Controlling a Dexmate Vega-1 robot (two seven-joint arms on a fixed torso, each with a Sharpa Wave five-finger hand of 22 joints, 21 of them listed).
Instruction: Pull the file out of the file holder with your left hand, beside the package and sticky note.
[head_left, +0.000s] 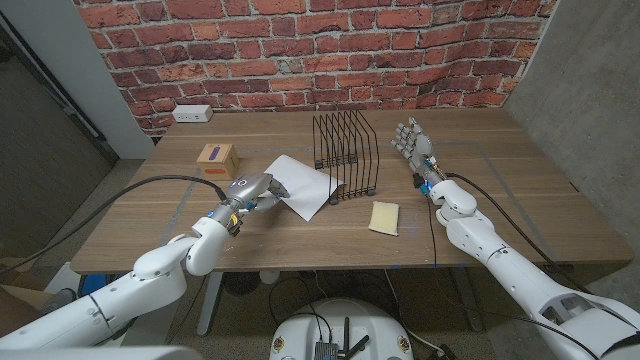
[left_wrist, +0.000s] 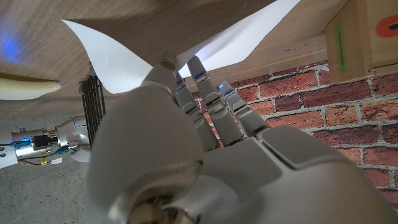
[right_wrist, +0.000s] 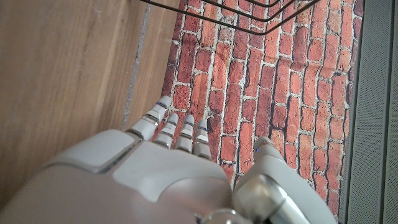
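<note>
A: At a wooden table (head_left: 520, 215) before a brick wall, the left hand (head_left: 252, 190) pinches a white file (head_left: 300, 185) by its near corner. The sheet lies mostly flat on the table, its far edge just at the foot of the wire holder (head_left: 345, 155).

B: So is the file out of the holder?

A: It looks out, or very nearly so. From the head view one cannot tell whether the far corner is touching the holder's base. In the left wrist view the fingers (left_wrist: 205, 102) close on the sheet's edge, and the paper lifts and curls on either side of them.

B: And the right hand?

A: The right hand (head_left: 412, 140) is held above the table just beside the holder, on the side away from the file, fingers apart and holding nothing. It is not touching the wire.

B: Where are the other things?

A: The package (head_left: 217, 158), a small cardboard box with a purple label, sits beyond the left hand, near the file's corner. The yellow sticky note (head_left: 384, 217) lies on the near side of the holder, apart from the sheet.

B: Which step is this, then?

A: Probably the tail of the pull. The next move calls for drawing the sheet a little farther toward the robot's left, clear of the holder's base, then laying it flat between package and sticky note before the fingers let go.
</note>
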